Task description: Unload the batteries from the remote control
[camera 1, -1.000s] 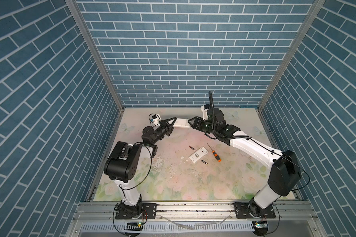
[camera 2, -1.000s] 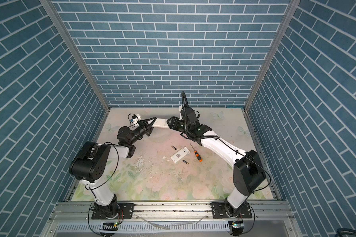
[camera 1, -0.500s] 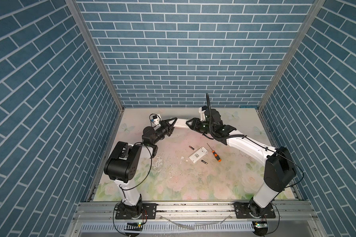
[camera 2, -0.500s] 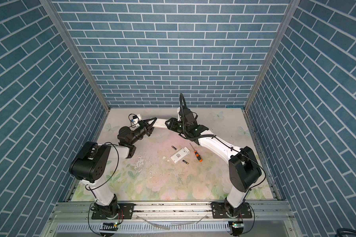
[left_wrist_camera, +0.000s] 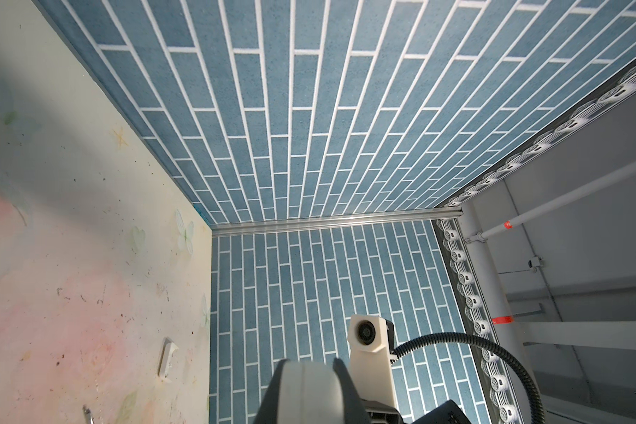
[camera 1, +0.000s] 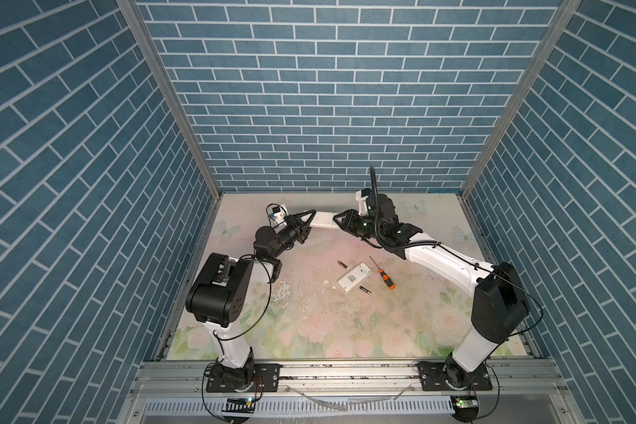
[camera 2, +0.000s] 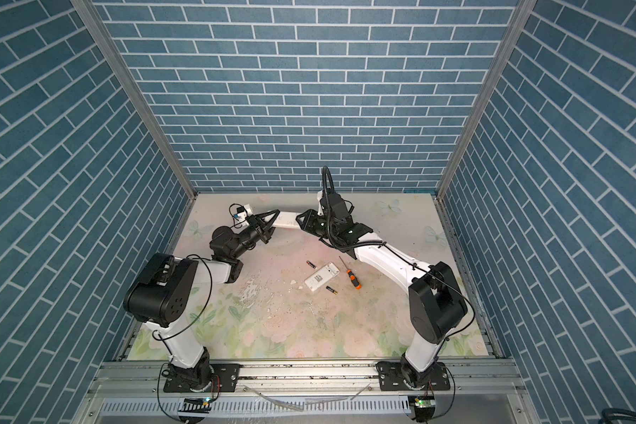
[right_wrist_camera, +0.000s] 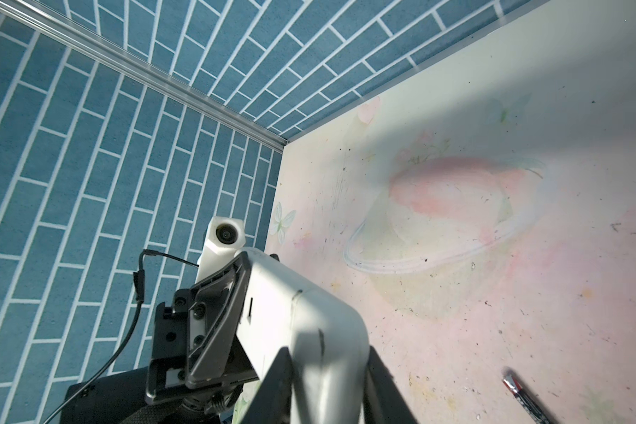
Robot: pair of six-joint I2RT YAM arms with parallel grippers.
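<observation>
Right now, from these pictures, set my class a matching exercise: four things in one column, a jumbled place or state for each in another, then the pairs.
Things: 1 screwdriver; 2 back remote; 3 middle remote; 4 batteries.
States: A lying flat, label up; B one on each side of the middle remote; C gripped off the table by the left end effector; D orange-and-black handle, right of the middle remote.
Pairs: 1-D; 2-C; 3-A; 4-B.
</observation>
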